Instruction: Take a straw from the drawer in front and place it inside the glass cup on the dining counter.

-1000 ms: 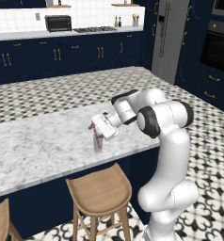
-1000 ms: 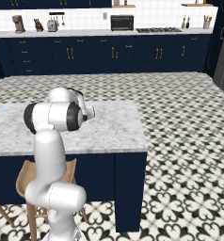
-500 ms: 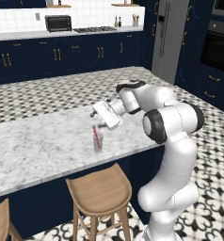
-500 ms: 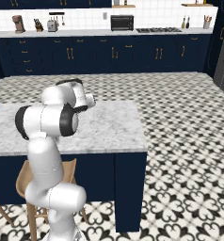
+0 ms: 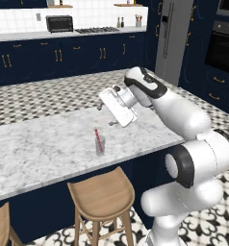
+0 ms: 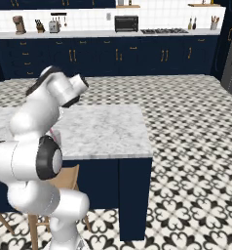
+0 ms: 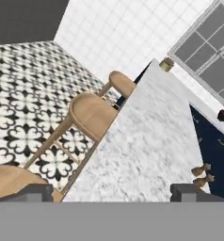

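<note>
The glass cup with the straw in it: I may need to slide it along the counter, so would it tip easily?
Probably somewhat. The glass cup looks small, narrow and likely light, standing upright on smooth marble dining counter, so a low push should slide it. The straw leans above the rim; a bump there might tip it.

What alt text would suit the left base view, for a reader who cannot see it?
A pink straw stands in a glass cup on the marble counter. The open tool of the white arm hangs above it, apart from it. Two wooden stools stand below.

Pink-red straw (image 5: 96, 137), greyish glass cup (image 5: 100, 145), white-grey veined dining counter (image 5: 44, 146).
</note>
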You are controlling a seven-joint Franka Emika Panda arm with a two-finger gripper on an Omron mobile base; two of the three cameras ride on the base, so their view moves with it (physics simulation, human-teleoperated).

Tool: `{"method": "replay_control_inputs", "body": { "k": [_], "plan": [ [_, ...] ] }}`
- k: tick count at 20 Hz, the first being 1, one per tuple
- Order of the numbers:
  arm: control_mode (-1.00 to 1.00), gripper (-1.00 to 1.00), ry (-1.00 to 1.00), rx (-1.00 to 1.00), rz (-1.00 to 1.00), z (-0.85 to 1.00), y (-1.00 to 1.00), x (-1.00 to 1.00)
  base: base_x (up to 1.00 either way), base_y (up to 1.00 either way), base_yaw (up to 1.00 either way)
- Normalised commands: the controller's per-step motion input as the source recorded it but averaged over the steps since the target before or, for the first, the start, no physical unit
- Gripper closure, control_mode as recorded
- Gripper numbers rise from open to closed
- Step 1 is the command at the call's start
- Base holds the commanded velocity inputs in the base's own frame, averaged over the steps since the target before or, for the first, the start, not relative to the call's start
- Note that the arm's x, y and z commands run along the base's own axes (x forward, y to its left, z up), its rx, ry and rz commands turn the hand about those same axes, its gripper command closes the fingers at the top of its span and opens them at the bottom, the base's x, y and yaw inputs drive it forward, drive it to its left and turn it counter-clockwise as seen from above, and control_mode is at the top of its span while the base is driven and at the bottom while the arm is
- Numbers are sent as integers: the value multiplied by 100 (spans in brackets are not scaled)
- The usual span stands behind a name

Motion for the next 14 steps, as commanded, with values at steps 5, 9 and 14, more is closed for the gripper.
{"method": "replay_control_inputs", "body": {
  "k": [5,9,14],
  "plan": [
    [-100,-100,-64,-40,0,26,-30,-72,0,0,0],
    [-100,-100,-45,-43,0,1,-33,-23,0,0,0],
    [-100,-100,-18,-42,8,0,-47,1,0,0,0]
  ]
}}
